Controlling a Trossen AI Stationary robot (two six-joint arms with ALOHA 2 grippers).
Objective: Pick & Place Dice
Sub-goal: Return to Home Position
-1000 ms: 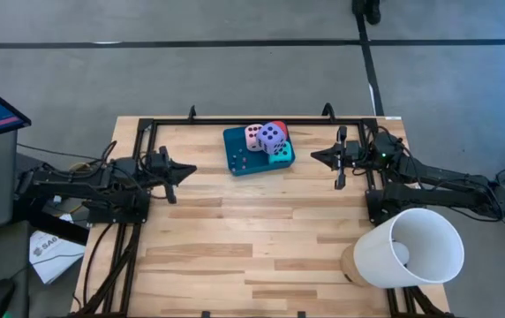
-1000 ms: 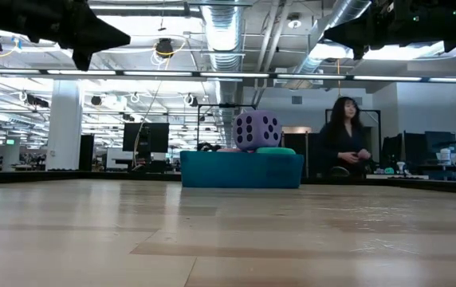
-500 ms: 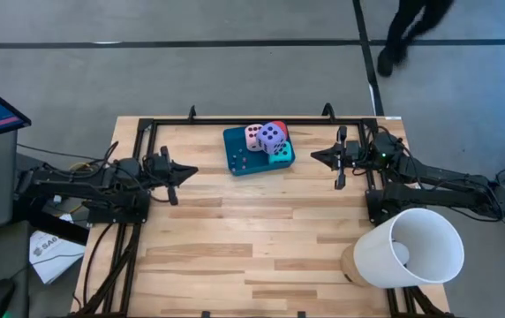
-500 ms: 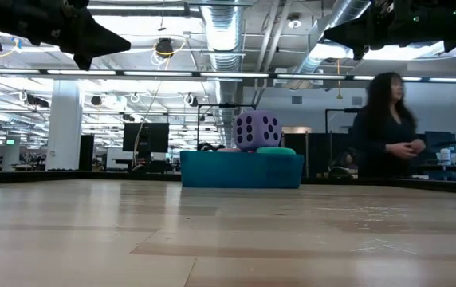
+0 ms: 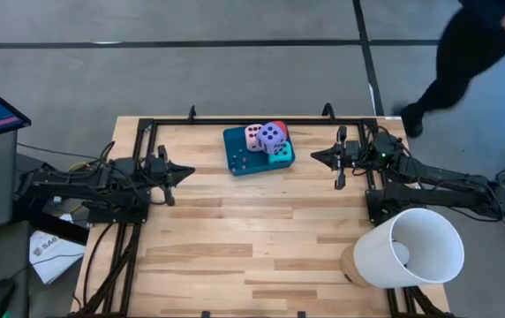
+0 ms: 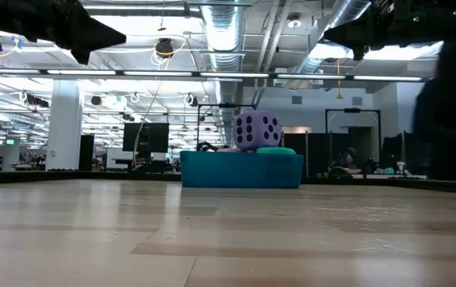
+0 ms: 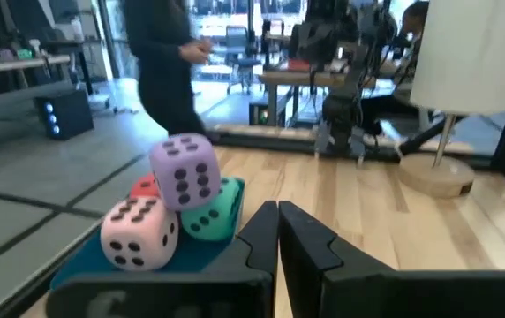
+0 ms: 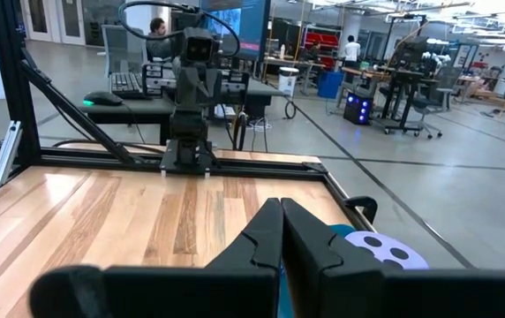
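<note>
Left hand (image 5: 189, 170), mid-left, and right hand (image 5: 314, 157), mid-right, both pressed together, empty. Four dice (image 5: 268, 139) piled in tray (image 5: 237, 162), upper centre; likely light, squashy, best gripped across flat faces.

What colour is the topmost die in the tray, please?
Purple, dark pips: the rounded die, best in left wrist view.

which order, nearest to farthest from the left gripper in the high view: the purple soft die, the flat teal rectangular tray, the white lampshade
From the left gripper:
1. Flat teal rectangular tray, back middle of the table.
2. Purple soft die, perched highest inside that tray.
3. White lampshade, front right corner.
</note>
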